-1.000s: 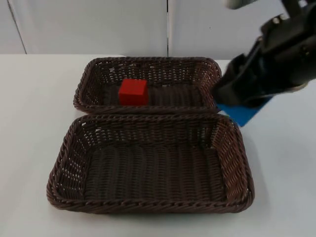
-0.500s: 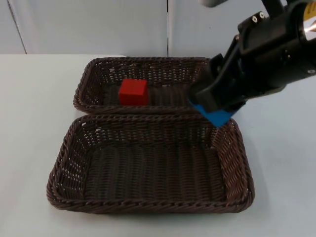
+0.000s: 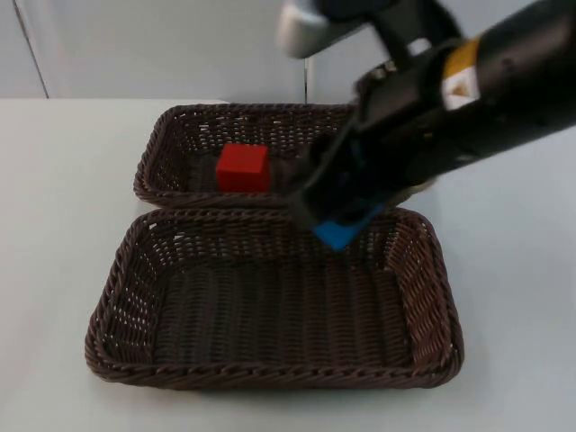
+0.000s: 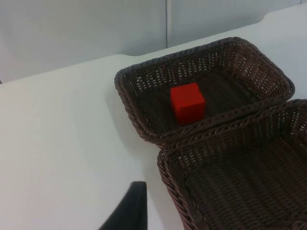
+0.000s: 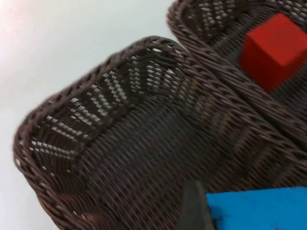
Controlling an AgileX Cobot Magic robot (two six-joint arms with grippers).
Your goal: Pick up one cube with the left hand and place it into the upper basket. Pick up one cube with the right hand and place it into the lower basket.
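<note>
Two dark brown wicker baskets lie side by side. A red cube [image 3: 242, 167] [image 4: 187, 102] [image 5: 272, 51] rests in the upper basket [image 3: 166, 135] [image 4: 129, 96] [image 5: 192, 26]. My right gripper [image 3: 335, 225] is shut on a blue cube [image 3: 340, 233] [image 5: 254, 210] and hangs over the far right part of the lower basket [image 3: 117, 297] [image 4: 168, 167] [image 5: 43, 124], near its far rim. One black fingertip [image 5: 192, 208] of the right gripper lies against the blue cube. A fingertip [image 4: 132, 211] of the left gripper stands over the bare table left of the baskets; that arm waits.
White table [image 3: 54, 180] surrounds both baskets, and the grey partition wall [image 3: 162, 45] closes off the far side. The right arm [image 3: 468, 99] reaches over the upper basket's right end.
The right arm has swung left with the blue cube, from beside the baskets' right edge to above the lower basket's far right part. The red cube has stayed put.
</note>
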